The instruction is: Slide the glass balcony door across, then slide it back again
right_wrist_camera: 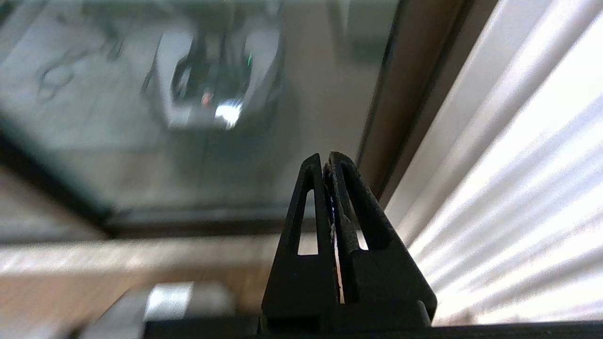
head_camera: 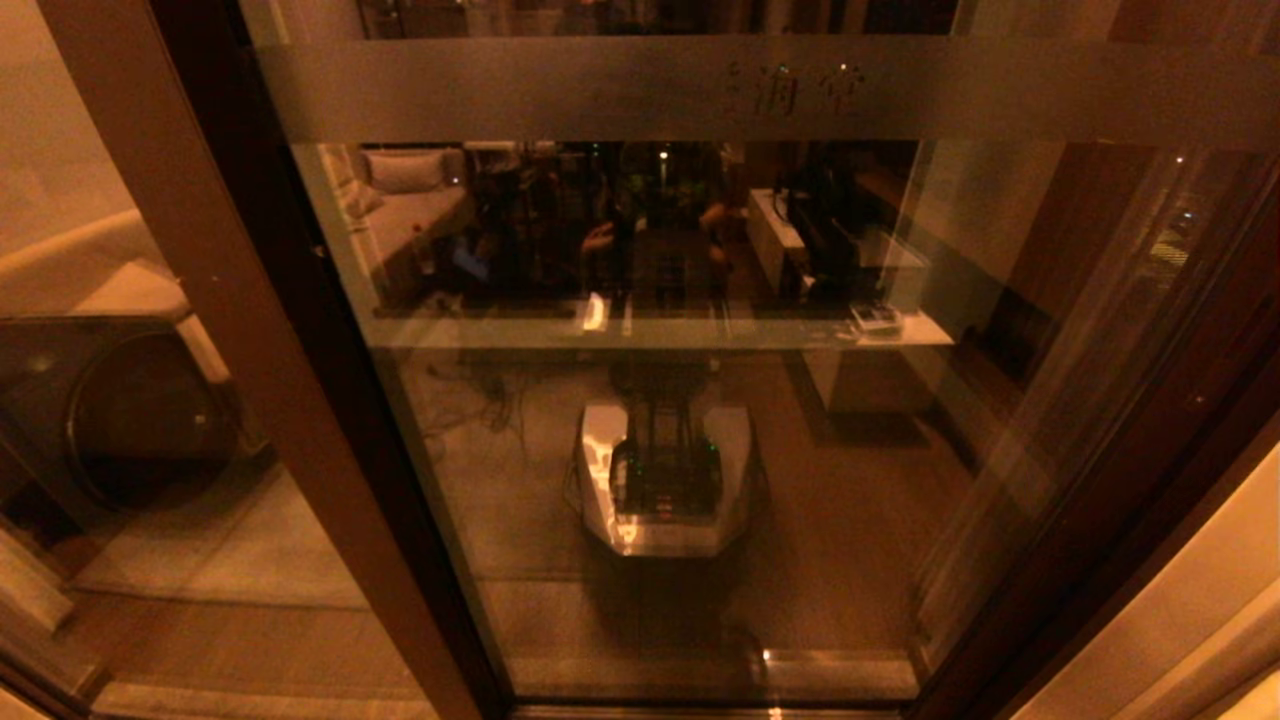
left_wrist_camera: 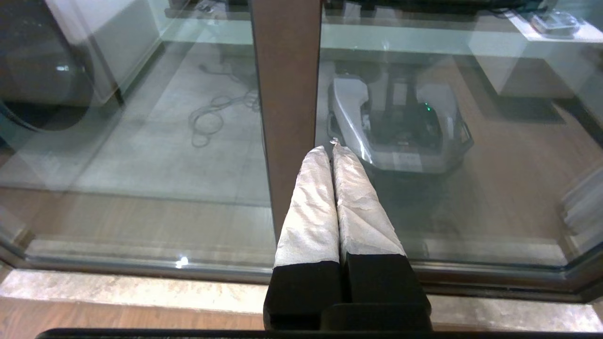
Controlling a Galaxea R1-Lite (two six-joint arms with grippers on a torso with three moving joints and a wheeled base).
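Note:
The glass balcony door (head_camera: 600,90) fills the head view, a clear pane in a dark brown frame with a frosted band across its top. Neither arm shows in that view. In the left wrist view my left gripper (left_wrist_camera: 330,149) is shut, its white-wrapped fingers (left_wrist_camera: 311,207) pressed together with nothing between them. Its tips lie against the right edge of a brown upright stile (left_wrist_camera: 287,94); I cannot tell if they touch it. My right gripper (right_wrist_camera: 325,160) is shut and empty, low by the door's right frame (right_wrist_camera: 400,108).
A dark round-fronted washing machine (head_camera: 110,410) stands behind the left pane. The glass reflects my own base (head_camera: 665,480). A pale stone sill (left_wrist_camera: 141,289) runs under the door track. A light curtain (right_wrist_camera: 518,165) hangs at the right.

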